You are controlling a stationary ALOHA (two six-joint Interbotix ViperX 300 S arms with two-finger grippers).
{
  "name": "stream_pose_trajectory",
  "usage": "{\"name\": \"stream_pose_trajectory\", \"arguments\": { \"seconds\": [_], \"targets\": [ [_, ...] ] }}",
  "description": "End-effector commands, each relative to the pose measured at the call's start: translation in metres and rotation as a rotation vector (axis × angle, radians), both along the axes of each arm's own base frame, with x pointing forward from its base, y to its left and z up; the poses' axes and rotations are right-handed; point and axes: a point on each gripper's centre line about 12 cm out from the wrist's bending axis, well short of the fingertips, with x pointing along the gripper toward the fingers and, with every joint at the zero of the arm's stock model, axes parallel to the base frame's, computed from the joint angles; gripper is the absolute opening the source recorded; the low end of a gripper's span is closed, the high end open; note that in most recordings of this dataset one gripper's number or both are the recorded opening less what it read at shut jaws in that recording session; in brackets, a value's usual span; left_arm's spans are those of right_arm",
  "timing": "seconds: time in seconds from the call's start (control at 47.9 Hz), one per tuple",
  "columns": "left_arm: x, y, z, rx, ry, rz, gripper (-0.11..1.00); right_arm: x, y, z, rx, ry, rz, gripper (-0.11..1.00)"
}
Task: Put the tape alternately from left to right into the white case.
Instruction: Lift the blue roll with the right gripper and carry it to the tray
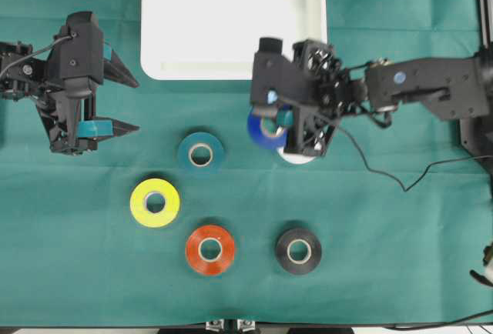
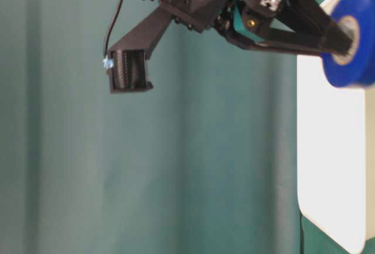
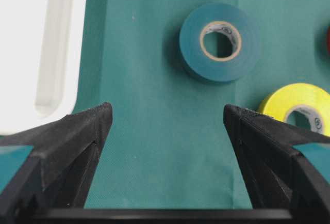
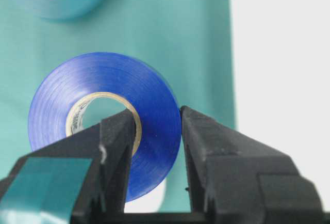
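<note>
One roll, the blue tape [image 1: 264, 128], pinched in right gripper [image 1: 279, 122]: one finger through the core, the other on the outer wall, jaws nearly closed on the band, clear in right wrist view [image 4: 105, 126]. Held off the cloth, hanging just short of the case [image 1: 233, 57], whose near edge lies directly beyond the gripper, toward top of overhead view and a bit left. In right wrist view, white case surface [image 4: 281, 53] fills the right side, so roll sits beside the rim, not yet over it. Probably a short carry forward over the rim, then release.

White roll [image 1: 296, 157] partly hidden under right gripper, on cloth. Teal roll [image 1: 201, 152], yellow roll [image 1: 155, 202], red-orange roll [image 1: 209, 249], black roll [image 1: 298, 251] all flat on cloth, holes up, well apart from case. Case looks empty as far as visible.

Left gripper [image 1: 115, 103] spread wide, nothing between fingers, parked left of the case's near corner. Nearest to teal roll, seen ahead in left wrist view [image 3: 219, 42]; likely its pick after this drop.
</note>
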Motion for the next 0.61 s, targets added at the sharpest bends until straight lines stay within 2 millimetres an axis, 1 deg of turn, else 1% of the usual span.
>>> {"name": "stream_pose_trajectory", "arguments": {
  "seconds": [0.0, 0.125, 0.334, 0.459, 0.585],
  "targets": [
    [0.003, 0.001, 0.008, 0.001, -0.026, 0.002, 0.57, -0.004, -0.015, 0.017, -0.018, -0.046, -0.027, 0.27],
    [0.004, 0.0, 0.008, 0.001, -0.028, 0.001, 0.57, -0.012, -0.039, 0.016, -0.024, -0.048, -0.088, 0.27],
    [0.003, 0.001, 0.008, 0.001, -0.026, 0.002, 0.57, -0.017, -0.075, 0.015, -0.022, -0.094, -0.181, 0.27],
    [0.003, 0.001, 0.007, 0.001, -0.026, 0.002, 0.57, -0.02, -0.092, 0.014, -0.023, -0.119, -0.223, 0.27],
    [0.003, 0.001, 0.007, 0.001, -0.025, 0.002, 0.57, -0.024, -0.106, 0.009, -0.022, -0.127, -0.259, 0.27]
  ]
}}
